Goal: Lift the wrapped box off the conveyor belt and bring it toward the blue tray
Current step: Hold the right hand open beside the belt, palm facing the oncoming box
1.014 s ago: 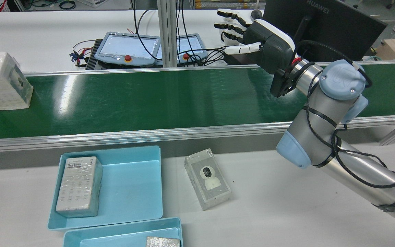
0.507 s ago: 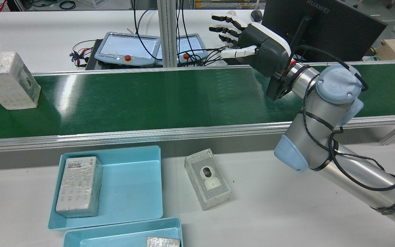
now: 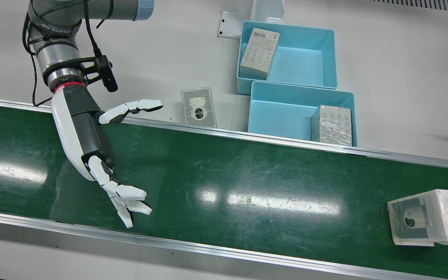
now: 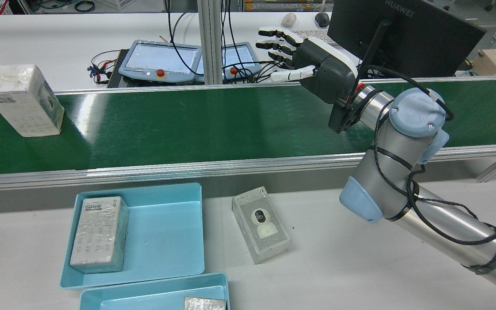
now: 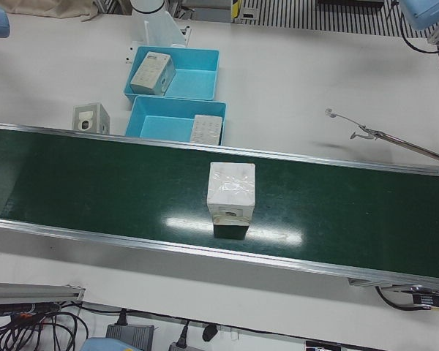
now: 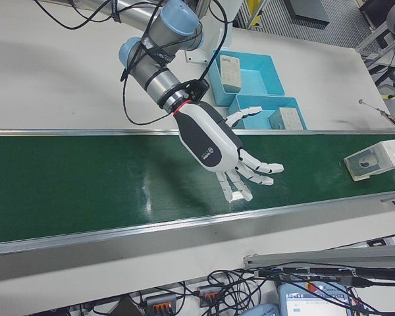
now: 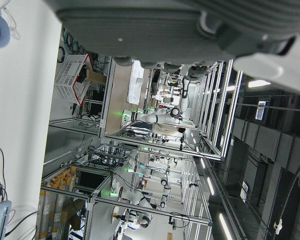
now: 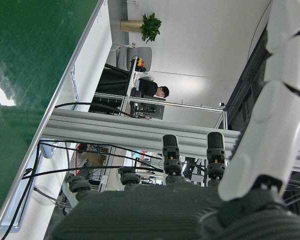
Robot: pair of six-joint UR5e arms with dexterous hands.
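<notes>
Right hand (image 3: pixel 91 144) above conveyor belt (image 3: pixel 247 175), fingers (image 3: pixel 128 196) spread, empty; wrapped box (image 3: pixel 430 217) well apart.

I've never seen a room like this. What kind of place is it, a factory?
Probably a robot lab or test workshop, set up like a small packing line. A long green conveyor belt carries a wrapped box, blue trays wait beside it, and a robot's right hand hovers open over the belt.
</notes>
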